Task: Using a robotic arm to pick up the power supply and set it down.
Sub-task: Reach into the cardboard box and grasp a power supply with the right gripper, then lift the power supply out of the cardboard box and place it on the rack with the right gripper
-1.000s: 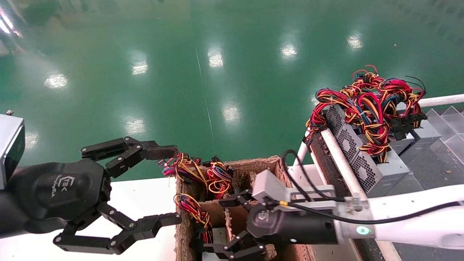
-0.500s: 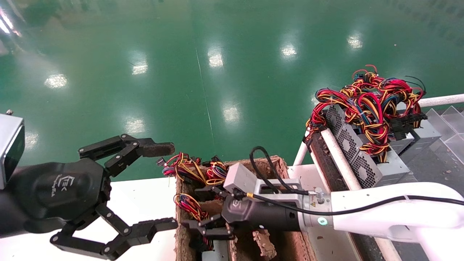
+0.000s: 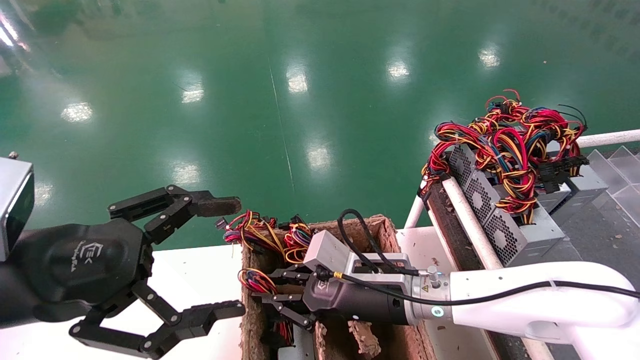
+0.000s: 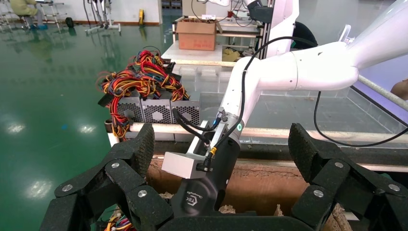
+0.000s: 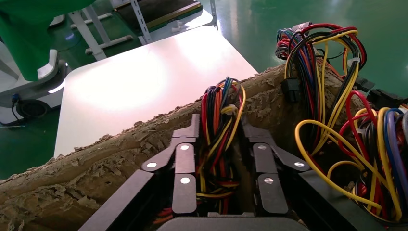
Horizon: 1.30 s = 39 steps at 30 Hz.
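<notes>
The power supply sits in a brown pulp box (image 3: 382, 226). Only its bundle of red, yellow and black wires (image 3: 254, 280) and a strip of grey casing (image 3: 298, 348) show. My right gripper (image 3: 265, 286) reaches into the box from the right. In the right wrist view its gripper (image 5: 220, 122) has closed round the wire bundle (image 5: 219, 144), with one finger (image 5: 185, 159) against the wires and a narrow sliver left at the other. My left gripper (image 3: 223, 256) hangs wide open above the white table (image 3: 190, 272), left of the box, holding nothing.
A row of grey power supplies (image 3: 505, 227) with tangled wires (image 3: 510, 135) lies on a rack at the right, behind a white rail (image 3: 470, 220). More loose wires (image 3: 295, 240) hang over the box's far wall. Green floor lies beyond the table.
My right arm has pushed left and deeper into the box, and its fingers have narrowed from wide open to close round the wire bundle. The left gripper has opened wider.
</notes>
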Tool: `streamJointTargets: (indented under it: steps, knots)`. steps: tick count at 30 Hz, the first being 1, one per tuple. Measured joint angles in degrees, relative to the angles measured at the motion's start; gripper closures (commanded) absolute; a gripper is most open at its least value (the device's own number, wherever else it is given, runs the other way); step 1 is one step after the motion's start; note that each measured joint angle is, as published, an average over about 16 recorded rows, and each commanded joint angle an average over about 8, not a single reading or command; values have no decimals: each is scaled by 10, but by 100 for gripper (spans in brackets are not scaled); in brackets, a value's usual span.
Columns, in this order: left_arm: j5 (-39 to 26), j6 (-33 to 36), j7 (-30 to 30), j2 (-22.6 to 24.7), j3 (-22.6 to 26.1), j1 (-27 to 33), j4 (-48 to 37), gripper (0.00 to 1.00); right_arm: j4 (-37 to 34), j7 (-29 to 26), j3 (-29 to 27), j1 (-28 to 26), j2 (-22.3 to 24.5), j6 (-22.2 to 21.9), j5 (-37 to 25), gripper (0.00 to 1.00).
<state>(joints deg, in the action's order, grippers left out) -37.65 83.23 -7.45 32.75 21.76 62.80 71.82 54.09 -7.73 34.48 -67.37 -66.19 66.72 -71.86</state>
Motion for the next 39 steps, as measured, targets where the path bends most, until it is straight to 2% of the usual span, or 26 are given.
streamJointTargets:
  steps: [8, 17, 30, 39]
  knots:
    - [0, 0, 0, 0, 0, 0, 0, 0, 1, 2, -10, -2, 10, 13, 18, 100]
    - [0, 0, 0, 0, 0, 0, 0, 0, 27, -4, -41, -7, 46, 39, 66, 100]
    - [0, 0, 0, 0, 0, 0, 0, 0, 79, -36, -124, -14, 137, 87, 190, 100]
    - [0, 0, 0, 0, 0, 0, 0, 0, 46, -60, -185, -66, 214, 145, 275, 100]
